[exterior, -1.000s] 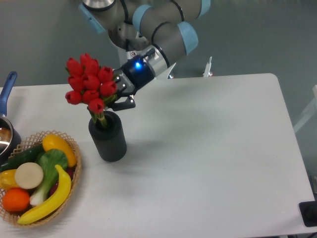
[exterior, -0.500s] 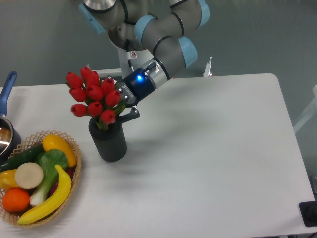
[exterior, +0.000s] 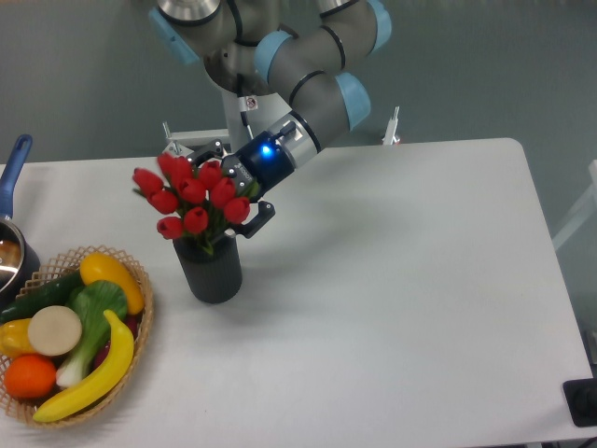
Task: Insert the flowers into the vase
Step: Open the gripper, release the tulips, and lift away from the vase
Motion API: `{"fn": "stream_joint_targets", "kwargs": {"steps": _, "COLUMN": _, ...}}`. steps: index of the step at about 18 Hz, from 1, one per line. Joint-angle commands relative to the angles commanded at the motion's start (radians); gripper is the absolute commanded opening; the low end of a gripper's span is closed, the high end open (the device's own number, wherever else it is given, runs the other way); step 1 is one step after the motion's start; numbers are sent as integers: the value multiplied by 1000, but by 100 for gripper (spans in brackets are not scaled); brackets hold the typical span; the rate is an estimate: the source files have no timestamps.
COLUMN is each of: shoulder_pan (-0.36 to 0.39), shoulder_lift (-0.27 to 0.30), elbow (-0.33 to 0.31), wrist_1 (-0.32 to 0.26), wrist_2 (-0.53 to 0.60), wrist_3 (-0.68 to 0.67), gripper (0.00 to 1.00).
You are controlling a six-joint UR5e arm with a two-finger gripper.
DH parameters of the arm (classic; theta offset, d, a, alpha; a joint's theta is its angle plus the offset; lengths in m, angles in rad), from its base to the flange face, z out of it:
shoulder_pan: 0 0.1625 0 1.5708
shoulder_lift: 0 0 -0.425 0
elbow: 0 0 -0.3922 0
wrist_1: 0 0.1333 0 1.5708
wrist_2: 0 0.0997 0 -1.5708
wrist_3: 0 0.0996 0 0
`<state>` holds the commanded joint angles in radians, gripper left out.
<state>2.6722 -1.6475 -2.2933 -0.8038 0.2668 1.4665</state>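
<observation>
The flowers point(exterior: 194, 198), a bunch of red tulips with green stems, stand with their stems inside the vase point(exterior: 213, 273), the heads leaning a little to the left above its mouth. The vase is a dark ribbed cylinder, upright on the white table left of centre. My gripper point(exterior: 238, 184) is just right of and behind the tulip heads, above the vase's right rim. Its fingers stand spread apart on either side of the bunch, and a blue light glows on its wrist.
A wicker basket point(exterior: 146, 315) with a banana, an orange, a lemon and vegetables sits at the front left, close to the vase. A blue-handled pot point(exterior: 13, 163) is at the left edge. A small black object point(exterior: 582, 401) lies at the front right corner.
The flowers have sunk lower into the vase and shifted right. The gripper moved down and right with them, and its fingers now stand wider apart.
</observation>
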Motion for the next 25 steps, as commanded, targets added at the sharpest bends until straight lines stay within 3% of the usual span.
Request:
{"fn": "stream_joint_targets", "kwargs": {"steps": 5, "shoulder_pan": 44, "shoulder_lift": 5, "elbow": -3, "wrist_1": 0, "wrist_2": 19, "wrist_3": 0, "gripper": 100}}
{"fn": "stream_joint_targets", "kwargs": {"steps": 9, "shoulder_pan": 126, "shoulder_lift": 69, "elbow": -8, "wrist_1": -2, "wrist_2": 60, "wrist_3": -3, "gripper": 100}}
{"fn": "stream_joint_targets", "kwargs": {"steps": 14, "shoulder_pan": 248, "shoulder_lift": 185, "elbow": 17, "wrist_1": -2, "wrist_2": 273, "wrist_3": -9, "gripper": 100}}
{"fn": "stream_joint_targets", "kwargs": {"steps": 18, "shoulder_pan": 339, "shoulder_lift": 212, "elbow": 116, "wrist_1": -2, "wrist_2": 579, "wrist_3": -6, "gripper": 100}}
{"fn": "stream_joint_targets", "kwargs": {"steps": 20, "shoulder_pan": 357, "shoulder_lift": 174, "elbow": 176, "wrist_1": 0, "wrist_2": 713, "wrist_3": 0, "gripper": 100}}
{"fn": "stream_joint_targets", "kwargs": {"steps": 23, "shoulder_pan": 359, "shoulder_lift": 43, "elbow": 302, "wrist_1": 2, "wrist_2": 866, "wrist_3": 0, "gripper": 100}}
{"fn": "stream_joint_targets", "kwargs": {"steps": 25, "shoulder_pan": 359, "shoulder_lift": -44, "elbow": 380, "wrist_1": 0, "wrist_2": 899, "wrist_3": -8, "gripper": 100}}
